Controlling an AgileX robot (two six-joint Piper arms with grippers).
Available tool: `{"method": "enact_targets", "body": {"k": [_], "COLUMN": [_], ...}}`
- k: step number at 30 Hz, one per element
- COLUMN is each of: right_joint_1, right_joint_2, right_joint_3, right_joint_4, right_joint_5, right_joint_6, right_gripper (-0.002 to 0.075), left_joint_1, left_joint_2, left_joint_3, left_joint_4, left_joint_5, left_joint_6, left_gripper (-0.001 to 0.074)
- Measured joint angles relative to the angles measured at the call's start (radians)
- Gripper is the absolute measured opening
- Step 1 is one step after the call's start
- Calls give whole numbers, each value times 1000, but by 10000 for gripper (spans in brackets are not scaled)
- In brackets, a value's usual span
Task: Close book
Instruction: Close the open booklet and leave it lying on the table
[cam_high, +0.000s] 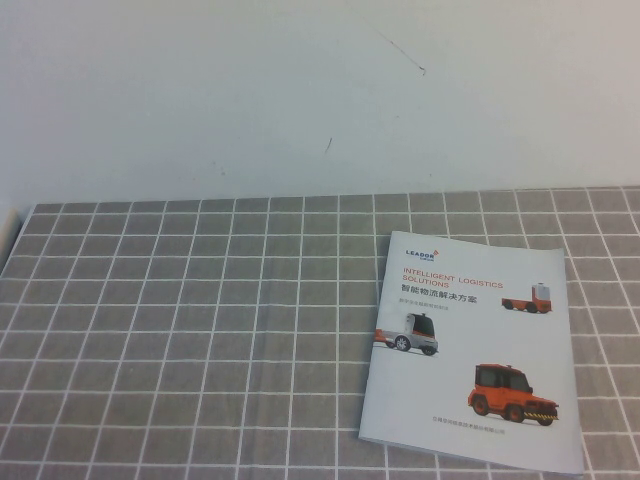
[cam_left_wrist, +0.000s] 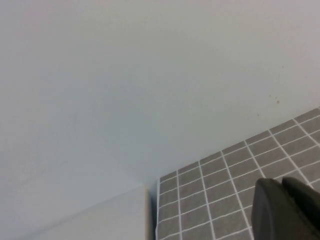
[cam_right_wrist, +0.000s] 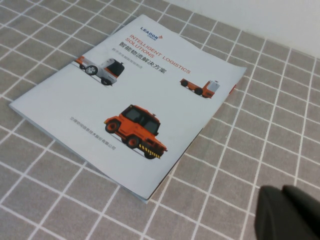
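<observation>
Book closed flat, lower right, so left gripper and right gripper sit clear at lower-right wrist-frame corners; opening indeterminable

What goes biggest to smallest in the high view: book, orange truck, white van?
Largest first: book, orange truck, white van. The left gripper is away from the mat corner, right gripper near the book.
</observation>
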Motion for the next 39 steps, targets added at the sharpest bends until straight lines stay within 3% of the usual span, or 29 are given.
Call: {"method": "enact_targets", "body": {"k": [5,7,21,39], "right_joint_1": [0,0,0,0], "right_joint_2": [0,0,0,0], "right_joint_3": [0,0,0,0], "right_joint_4": [0,0,0,0], "right_joint_5": [0,0,0,0], "right_joint_6": [0,0,0,0], "right_gripper": [-2,-2,-2,-2], "left_joint_1": [0,0,0,8], "left_joint_2": [0,0,0,0], "left_joint_3": [0,0,0,-2], "left_joint_4": [544,675,918,1051], "left_joint_5": [55,79,392,398], "left_joint_6": [-605,-788,-1361,-1361], "left_gripper": [-4,-4,-4,-4]}}
